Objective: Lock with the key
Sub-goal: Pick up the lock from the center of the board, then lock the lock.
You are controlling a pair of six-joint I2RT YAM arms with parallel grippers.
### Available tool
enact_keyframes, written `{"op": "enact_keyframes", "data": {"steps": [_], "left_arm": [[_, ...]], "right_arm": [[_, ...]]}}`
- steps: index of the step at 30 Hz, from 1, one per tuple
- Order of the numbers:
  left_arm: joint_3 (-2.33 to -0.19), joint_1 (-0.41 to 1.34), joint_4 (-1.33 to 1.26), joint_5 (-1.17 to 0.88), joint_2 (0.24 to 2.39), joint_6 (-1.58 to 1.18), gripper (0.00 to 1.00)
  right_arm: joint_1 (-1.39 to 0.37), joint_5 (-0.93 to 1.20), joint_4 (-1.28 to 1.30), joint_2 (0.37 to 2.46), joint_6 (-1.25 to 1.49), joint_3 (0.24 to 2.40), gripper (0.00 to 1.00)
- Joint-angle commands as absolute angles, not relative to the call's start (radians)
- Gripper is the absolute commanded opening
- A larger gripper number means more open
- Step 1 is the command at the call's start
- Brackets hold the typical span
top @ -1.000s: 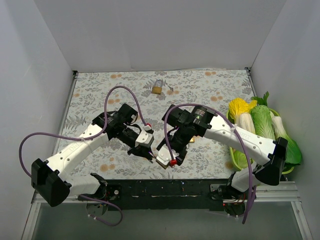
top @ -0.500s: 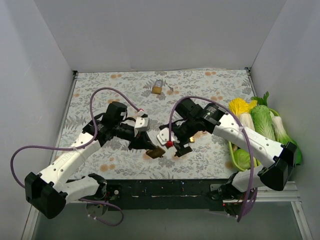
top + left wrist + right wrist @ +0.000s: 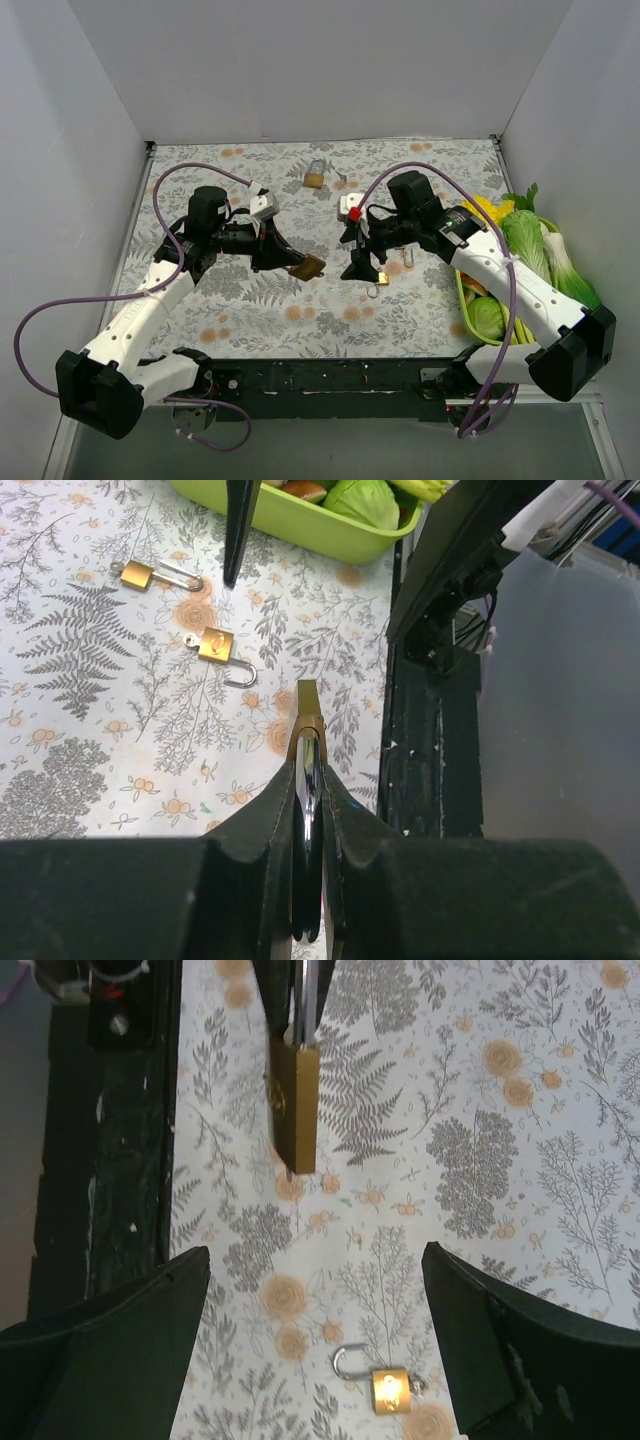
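My left gripper (image 3: 290, 262) is shut on the steel shackle of a brass padlock (image 3: 310, 268) and holds it off the table; the brass body (image 3: 307, 715) sticks out past the fingertips. My right gripper (image 3: 353, 252) is open and empty, facing that padlock (image 3: 295, 1110) across a gap. A small open brass padlock (image 3: 392, 1390) lies on the cloth under the right gripper (image 3: 315, 1255). A tiny silver piece (image 3: 416, 1386) sticks out at its base; I cannot tell whether it is the key. Another small piece sticks out at the held padlock's base.
A second small open padlock (image 3: 136, 575) lies near the first (image 3: 218, 645). Another padlock (image 3: 314, 178) stands far back. A green basket (image 3: 462, 300) of vegetables sits at the right edge. White walls enclose the table; the black front rail (image 3: 440, 730) runs along its near edge.
Both grippers have moved back toward the far wall and drawn slightly apart. The left gripper has carried the padlock back with it.
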State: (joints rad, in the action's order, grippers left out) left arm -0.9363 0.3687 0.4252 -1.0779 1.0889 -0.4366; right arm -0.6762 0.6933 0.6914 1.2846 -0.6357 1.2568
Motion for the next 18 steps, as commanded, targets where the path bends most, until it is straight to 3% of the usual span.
{"op": "enact_keyframes", "data": {"steps": [1, 12, 18], "left_arm": [[-1.012, 0.368, 0.292, -1.154, 1.055, -0.586, 0.0], [-1.031, 0.368, 0.153, -1.143, 1.037, -0.761, 0.0], [-1.016, 0.367, 0.101, -1.128, 1.022, -0.819, 0.0]], "right_arm": [[-0.676, 0.768, 0.335, 1.261, -0.282, 1.193, 0.94], [-0.775, 0.838, 0.209, 1.304, -0.17, 1.161, 0.94], [-0.795, 0.831, 0.186, 1.339, -0.153, 1.157, 0.88]]}}
